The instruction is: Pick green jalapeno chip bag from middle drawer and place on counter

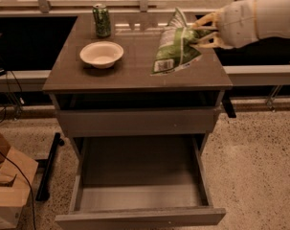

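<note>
One worry: the gripper (pixel 206 31) is clamped on the chip bag (pixel 175 49) near the 3 o'clock edge of the counter (pixel 135 75), so letting go tilted could slide it off.

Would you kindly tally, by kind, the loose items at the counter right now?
green jalapeno chip bag: 1, gripped by the end effector above the right side of the counter
bowl: 1
drink can: 1
Total: 3

Speckled floor (pixel 259 166), cardboard box (pixel 10 188) (gripper (pixel 205 31) upper right)
</note>
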`<state>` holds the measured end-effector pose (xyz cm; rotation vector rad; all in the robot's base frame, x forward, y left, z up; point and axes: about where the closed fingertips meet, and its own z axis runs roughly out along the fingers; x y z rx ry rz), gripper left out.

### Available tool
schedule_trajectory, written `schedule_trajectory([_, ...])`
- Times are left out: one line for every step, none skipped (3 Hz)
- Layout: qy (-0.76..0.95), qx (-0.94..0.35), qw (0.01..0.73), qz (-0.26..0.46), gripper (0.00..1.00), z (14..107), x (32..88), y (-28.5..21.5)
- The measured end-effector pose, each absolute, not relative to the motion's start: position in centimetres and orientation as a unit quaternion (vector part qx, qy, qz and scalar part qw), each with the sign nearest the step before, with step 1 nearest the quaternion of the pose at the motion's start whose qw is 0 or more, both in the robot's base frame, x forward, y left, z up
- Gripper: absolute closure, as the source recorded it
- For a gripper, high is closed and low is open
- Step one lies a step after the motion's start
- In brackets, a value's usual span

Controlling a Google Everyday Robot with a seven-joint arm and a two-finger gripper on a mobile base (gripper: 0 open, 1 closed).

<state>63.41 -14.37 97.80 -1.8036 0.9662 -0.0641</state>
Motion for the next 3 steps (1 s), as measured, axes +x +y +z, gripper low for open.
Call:
schedule_trajectory([0.408,-0.752,0.517,-0.037,1.0,97.0,67.8,-14.2])
schedule_trajectory([0.427,-0.747,0.508,-0.037,0.81,95.4,72.8,-14.5])
schedule_trajectory([0.421,-0.739,0.523,-0.058,0.58,97.8,73.6,-15.4])
